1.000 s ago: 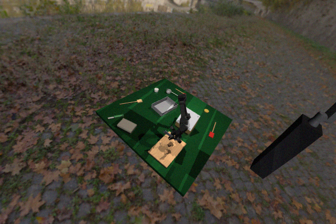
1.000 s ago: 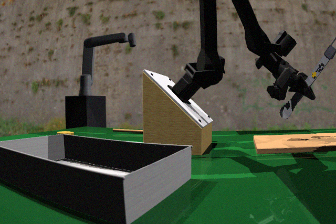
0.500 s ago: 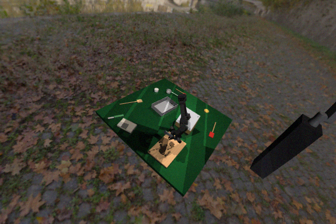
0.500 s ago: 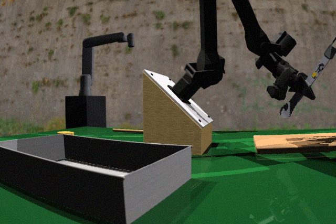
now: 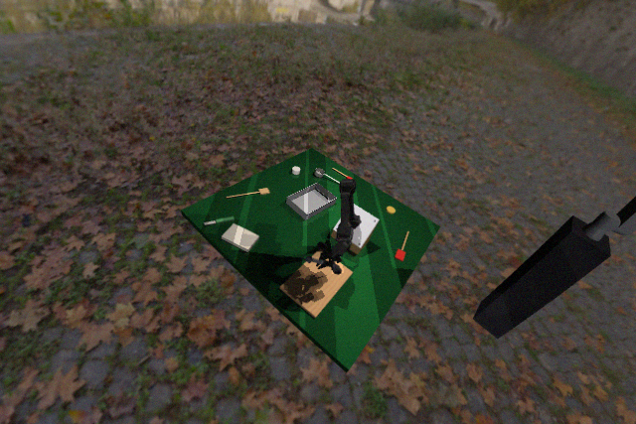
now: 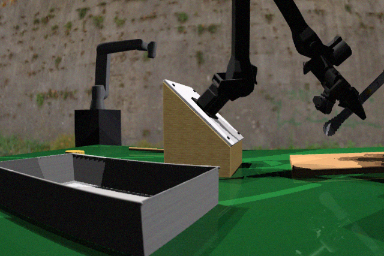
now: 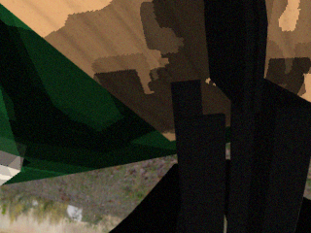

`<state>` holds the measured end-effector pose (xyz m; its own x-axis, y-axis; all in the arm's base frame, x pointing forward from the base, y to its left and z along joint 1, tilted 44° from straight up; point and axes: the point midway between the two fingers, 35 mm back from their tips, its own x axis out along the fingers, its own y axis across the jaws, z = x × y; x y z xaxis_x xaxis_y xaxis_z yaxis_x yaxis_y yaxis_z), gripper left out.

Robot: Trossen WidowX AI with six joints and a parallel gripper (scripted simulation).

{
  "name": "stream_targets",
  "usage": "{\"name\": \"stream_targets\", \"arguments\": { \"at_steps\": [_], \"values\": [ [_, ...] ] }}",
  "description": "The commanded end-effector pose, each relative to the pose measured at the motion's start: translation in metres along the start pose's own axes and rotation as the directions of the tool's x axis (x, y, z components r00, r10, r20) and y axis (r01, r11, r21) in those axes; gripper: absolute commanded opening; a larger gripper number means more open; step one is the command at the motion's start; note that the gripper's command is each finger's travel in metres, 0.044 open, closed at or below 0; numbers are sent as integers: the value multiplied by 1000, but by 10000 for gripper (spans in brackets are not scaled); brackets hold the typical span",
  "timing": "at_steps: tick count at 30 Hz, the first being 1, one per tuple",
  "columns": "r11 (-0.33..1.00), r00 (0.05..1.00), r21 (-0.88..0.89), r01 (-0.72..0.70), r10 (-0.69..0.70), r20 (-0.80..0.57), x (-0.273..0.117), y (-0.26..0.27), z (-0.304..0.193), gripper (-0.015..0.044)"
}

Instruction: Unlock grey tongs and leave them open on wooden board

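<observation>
"How far has it got?"

"The pick-up is done. In the exterior view, the grey tongs hang at a slant at the right of the frame, clear of the roasting tin at lower left, with what look like the tips pointing down and to the left."

"And the gripper?"

"Nearly closed, its 2 fingers clamped on the tongs. They're above the wooden board, not lying on it."

"Unlocked?"

"I can't tell; the far end runs out of the frame at the right edge. If the lock is on, I'd judge a squeeze with the tips lower is needed. Setting them down open and letting go are left."

"What does the top view add?"

"The whole board, below the centre of the frame, with the gripper over its upper part. The exterior view cuts that board off at the right, but shows the height and tilt that the top view flattens."

"And the wrist view?"

"It shows a dark bar between the fingers, right of centre, which I take for the tongs, with board grain behind. From above, I can't separate them from the gripper"
</observation>
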<state>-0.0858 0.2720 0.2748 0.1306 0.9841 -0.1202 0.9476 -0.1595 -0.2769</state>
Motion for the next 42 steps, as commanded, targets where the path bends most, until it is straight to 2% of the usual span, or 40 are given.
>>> {"name": "stream_targets", "arguments": {
  "at_steps": [1,17,33,42],
  "values": [
    [1000,998,-3,18,-18,56,5,-5,-8,-150],
    [999,939,-7,37,-32,343,14,-2,-15,-150],
    [997,775,81,-18,-38,631,-5,12,-20,-150],
    [995,755,93,-28,-40,655,-8,13,-20,-150]
  ]
}}
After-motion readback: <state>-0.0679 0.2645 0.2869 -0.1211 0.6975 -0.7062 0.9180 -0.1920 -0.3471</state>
